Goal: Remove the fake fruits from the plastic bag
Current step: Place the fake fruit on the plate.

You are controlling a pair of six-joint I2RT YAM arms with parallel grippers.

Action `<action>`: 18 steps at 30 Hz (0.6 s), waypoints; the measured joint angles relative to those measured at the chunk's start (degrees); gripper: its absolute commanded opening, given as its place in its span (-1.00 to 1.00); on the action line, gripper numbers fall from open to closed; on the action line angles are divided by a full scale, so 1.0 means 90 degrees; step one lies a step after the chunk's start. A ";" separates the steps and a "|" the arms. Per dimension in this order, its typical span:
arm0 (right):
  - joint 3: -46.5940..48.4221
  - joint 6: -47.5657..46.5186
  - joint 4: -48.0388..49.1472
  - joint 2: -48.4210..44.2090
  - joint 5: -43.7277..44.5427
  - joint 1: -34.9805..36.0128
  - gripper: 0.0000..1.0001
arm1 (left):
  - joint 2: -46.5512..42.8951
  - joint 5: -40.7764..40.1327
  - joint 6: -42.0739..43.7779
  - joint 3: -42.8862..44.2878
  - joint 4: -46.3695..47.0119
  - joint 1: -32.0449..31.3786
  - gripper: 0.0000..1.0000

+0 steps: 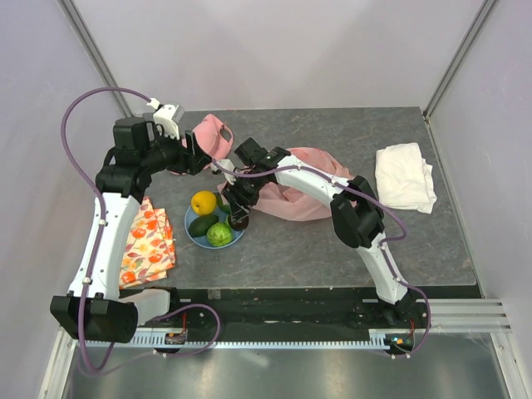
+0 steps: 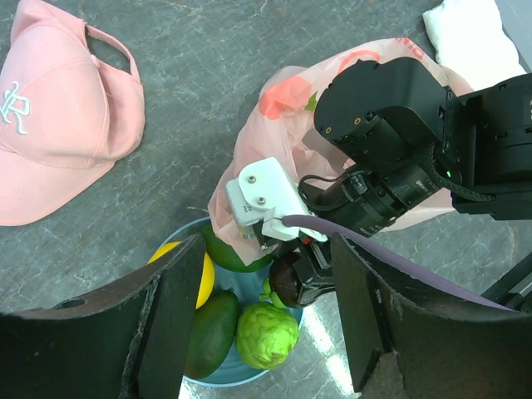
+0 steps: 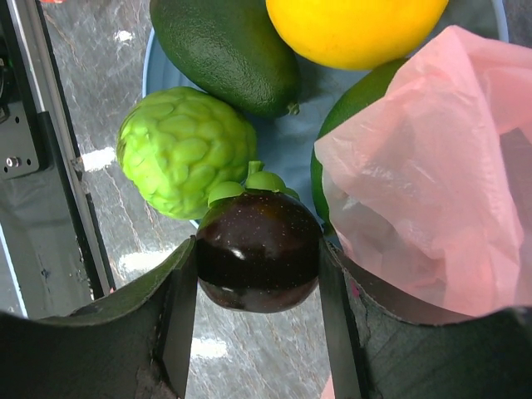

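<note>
My right gripper is shut on the dark purple fruit and holds it just over the right rim of the blue plate. On the plate lie the yellow lemon, a dark green avocado, the green round fruit and a second avocado partly under the bag's edge. The translucent pink plastic bag lies right of the plate. My left gripper is open and empty above the plate. The grape bunch is out of view.
A pink cap lies at the back left. A folded white cloth sits at the right. A floral cloth lies left of the plate. The table's front edge and metal rail run just past the plate.
</note>
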 measured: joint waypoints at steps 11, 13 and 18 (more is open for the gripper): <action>0.0073 0.0228 0.0165 0.0172 0.0032 0.0136 0.59 | 0.0165 0.0002 -0.0039 0.0000 0.0005 0.0041 0.41; 0.0073 0.0245 0.0153 0.0172 0.0070 0.0151 0.96 | 0.0175 -0.0005 -0.0044 0.0000 0.0005 0.0041 0.42; -0.0063 0.0124 -0.0143 0.0010 0.0087 0.0136 0.96 | 0.0221 0.0027 -0.0085 0.0012 0.0000 0.0039 0.43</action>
